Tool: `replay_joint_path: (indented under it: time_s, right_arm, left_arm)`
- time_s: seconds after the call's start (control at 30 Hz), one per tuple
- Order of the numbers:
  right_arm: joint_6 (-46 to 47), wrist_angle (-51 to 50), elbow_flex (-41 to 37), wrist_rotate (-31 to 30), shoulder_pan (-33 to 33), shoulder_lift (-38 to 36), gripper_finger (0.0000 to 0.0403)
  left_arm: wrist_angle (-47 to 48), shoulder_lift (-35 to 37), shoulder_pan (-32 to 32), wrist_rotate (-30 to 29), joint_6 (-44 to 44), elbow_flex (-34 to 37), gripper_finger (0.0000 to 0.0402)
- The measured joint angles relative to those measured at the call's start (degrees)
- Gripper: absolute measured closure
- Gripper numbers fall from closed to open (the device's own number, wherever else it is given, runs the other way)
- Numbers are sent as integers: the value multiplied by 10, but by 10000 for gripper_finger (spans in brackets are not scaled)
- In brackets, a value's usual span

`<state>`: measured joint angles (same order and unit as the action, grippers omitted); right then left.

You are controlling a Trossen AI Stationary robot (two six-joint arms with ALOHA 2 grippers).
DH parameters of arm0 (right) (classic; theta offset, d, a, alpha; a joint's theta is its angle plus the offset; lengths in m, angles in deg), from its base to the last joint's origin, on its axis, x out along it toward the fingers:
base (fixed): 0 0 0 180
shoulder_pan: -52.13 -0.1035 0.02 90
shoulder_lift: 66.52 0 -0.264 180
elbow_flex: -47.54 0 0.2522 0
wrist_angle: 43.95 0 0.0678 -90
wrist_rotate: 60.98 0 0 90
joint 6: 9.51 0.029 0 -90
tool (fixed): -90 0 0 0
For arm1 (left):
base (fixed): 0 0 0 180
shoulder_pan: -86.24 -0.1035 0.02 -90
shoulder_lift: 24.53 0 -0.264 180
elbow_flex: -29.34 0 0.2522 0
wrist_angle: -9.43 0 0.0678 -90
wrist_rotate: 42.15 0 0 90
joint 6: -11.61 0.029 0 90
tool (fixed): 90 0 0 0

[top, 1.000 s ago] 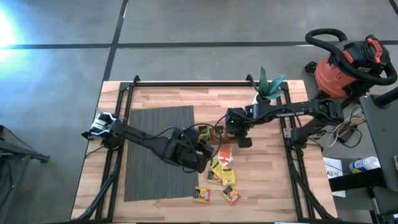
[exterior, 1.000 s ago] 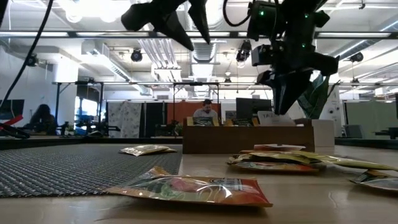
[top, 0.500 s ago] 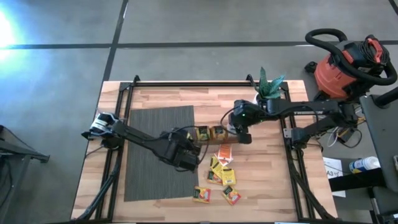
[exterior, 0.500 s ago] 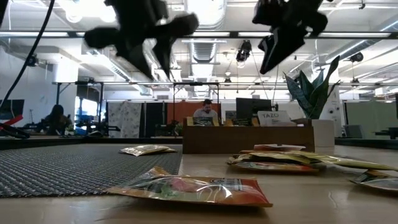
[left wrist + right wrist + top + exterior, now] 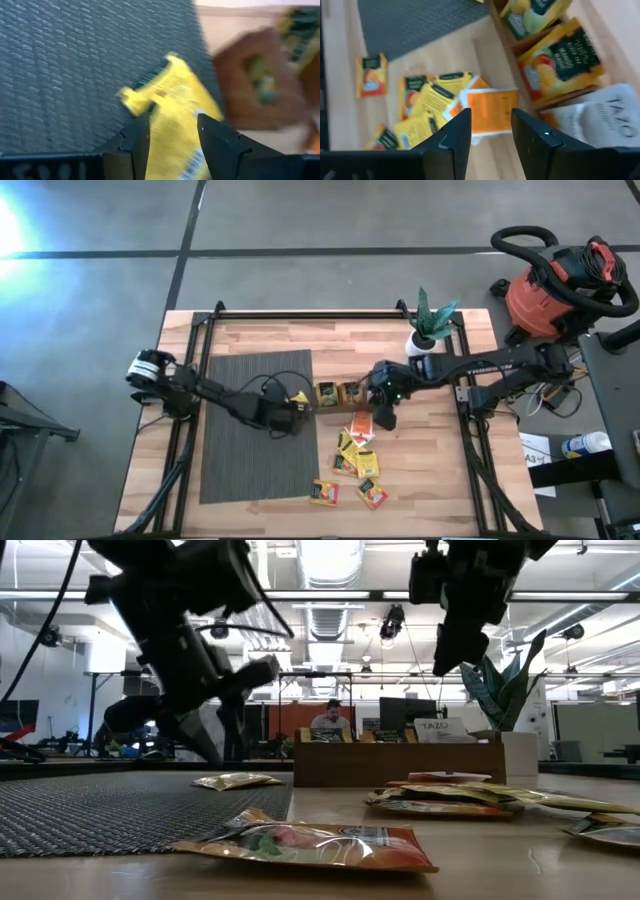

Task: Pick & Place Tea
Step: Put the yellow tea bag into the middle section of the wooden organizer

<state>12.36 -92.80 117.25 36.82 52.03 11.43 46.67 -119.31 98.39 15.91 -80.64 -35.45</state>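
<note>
wooden worktop (image 5: 440, 480) from above: the left tool (image 5: 293, 412) hangs released over a yellow tea sachet (image 5: 298, 398) at the grey mat's (image 5: 250, 430) edge, just beside the brown tray (image 5: 340, 394).

low view: loose sachets (image 5: 455, 795) lie flat, with room above them.

left wrist view: fingers (image 5: 135, 142) straddle the yellow sachet, likely the next pick.

right wrist view: the right tool (image 5: 491, 131), fingers apart and empty, hovers over an orange sachet (image 5: 487, 114) near the filled tray.

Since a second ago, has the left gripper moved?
Yes. In the high view the left gripper has pulled back from the loose sachet pile onto the grey mat's right edge, over a yellow sachet.
</note>
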Motion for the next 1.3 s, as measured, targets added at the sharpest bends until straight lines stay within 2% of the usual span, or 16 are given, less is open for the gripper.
replay_joint_path:
  time_s: [0.3, 0.5, 0.87, 0.97, 1.3]
  right_arm:
    - [108, 110, -9, -3, -47, 39, 272]
    - [149, 177, -7, -1, -61, 92, 272]
    - [151, 211, 43, 2, -86, 196, 276]
    - [146, 210, 57, 2, -87, 217, 281]
    - [126, 228, 78, -2, -87, 234, 282]
  left_arm:
    - [30, -4, -18, 51, 18, 17, 243]
    - [3, -5, -17, 70, 55, 17, 243]
    - [-109, -14, -8, 92, 127, 17, 243]
    - [-130, -29, 0, 107, 121, 17, 243]
    - [-209, -54, 63, 90, 65, 15, 243]
